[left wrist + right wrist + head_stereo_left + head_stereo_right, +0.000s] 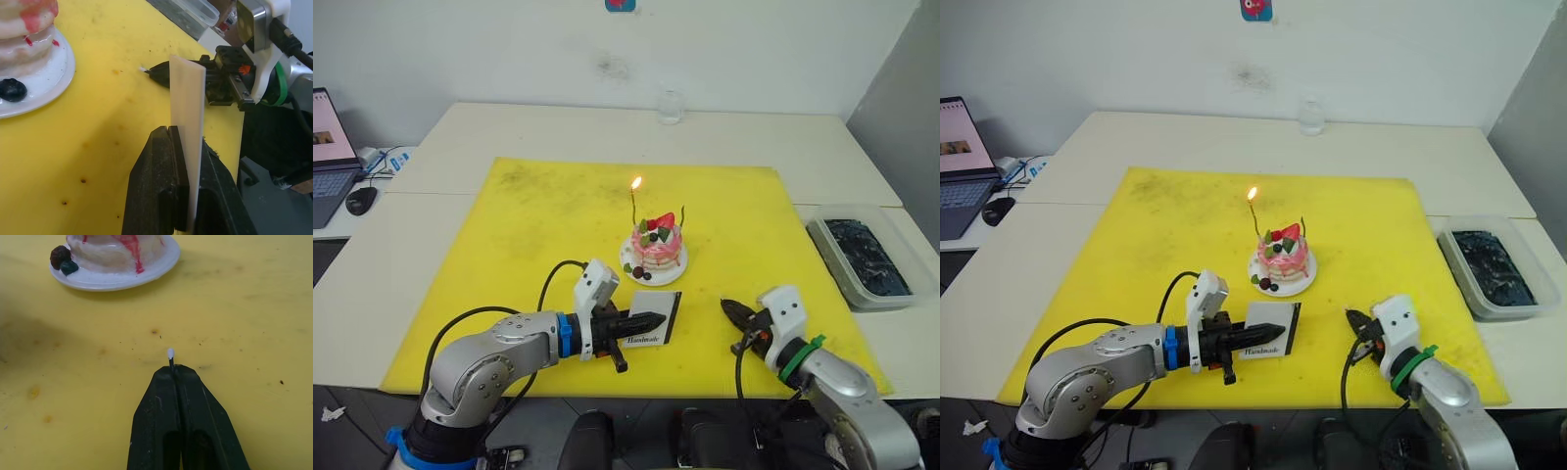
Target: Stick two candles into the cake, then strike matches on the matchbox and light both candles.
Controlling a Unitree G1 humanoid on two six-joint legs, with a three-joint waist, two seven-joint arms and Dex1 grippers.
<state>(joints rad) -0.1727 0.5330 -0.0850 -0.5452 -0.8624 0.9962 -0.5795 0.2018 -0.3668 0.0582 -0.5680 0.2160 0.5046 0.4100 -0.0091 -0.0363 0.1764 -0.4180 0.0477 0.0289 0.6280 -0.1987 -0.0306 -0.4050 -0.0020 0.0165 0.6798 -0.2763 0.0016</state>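
The pink cake (657, 251) sits on its white plate (632, 268) in the middle of the yellow mat. Two thin candles stand in it: the left candle (633, 210) burns with a small flame, the right candle (686, 223) is unlit. My left gripper (656, 319) is shut on the white matchbox (649, 321), holding it on edge (188, 107) in front of the cake. To its right, my right gripper (729, 307) is shut on a match (170, 354) whose white tip pokes out, a short gap from the matchbox.
The yellow mat (529, 225) covers the table's middle. A clear tub (862, 257) with dark contents stands at the right edge. A glass (670, 108) is at the back. A laptop (328, 157) and mouse (360, 200) lie far left.
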